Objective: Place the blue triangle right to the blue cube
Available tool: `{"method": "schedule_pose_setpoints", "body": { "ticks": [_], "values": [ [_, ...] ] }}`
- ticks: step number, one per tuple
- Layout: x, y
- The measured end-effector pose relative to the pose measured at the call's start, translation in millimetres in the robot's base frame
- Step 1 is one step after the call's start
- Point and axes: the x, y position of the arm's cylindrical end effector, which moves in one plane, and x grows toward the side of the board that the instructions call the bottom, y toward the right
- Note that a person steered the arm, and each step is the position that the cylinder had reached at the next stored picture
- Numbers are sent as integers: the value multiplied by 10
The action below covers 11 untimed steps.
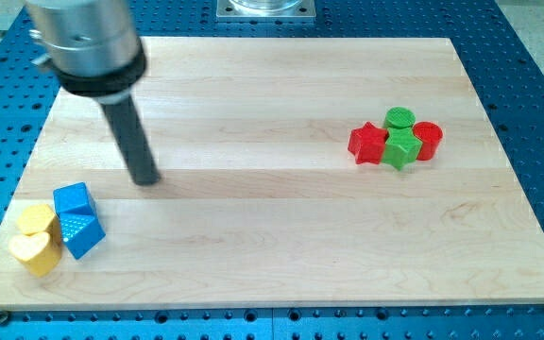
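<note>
The blue cube [73,200] sits near the board's lower left. The blue triangle [81,232] lies just below it, touching it, slightly to the right. My tip [144,178] rests on the board up and to the right of the blue cube, a short gap away from both blue blocks and touching neither.
Two yellow blocks, one [35,220] above the other, a heart [32,250], touch the blue pair's left side near the board's left edge. At the right sits a cluster: a red star [367,144], a green block [401,148], a green cylinder [400,118] and a red cylinder [428,138].
</note>
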Motion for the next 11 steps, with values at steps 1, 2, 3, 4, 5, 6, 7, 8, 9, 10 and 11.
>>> {"method": "schedule_pose_setpoints", "body": {
  "ticks": [1, 2, 3, 4, 5, 6, 7, 8, 9, 10, 11],
  "values": [
    [827, 279],
    [1313, -410],
    [1223, -782],
    [859, -783],
    [537, -825],
    [281, -836],
    [152, -670],
    [423, -19],
    [666, 288],
    [466, 429],
    [155, 172]
  ]
}}
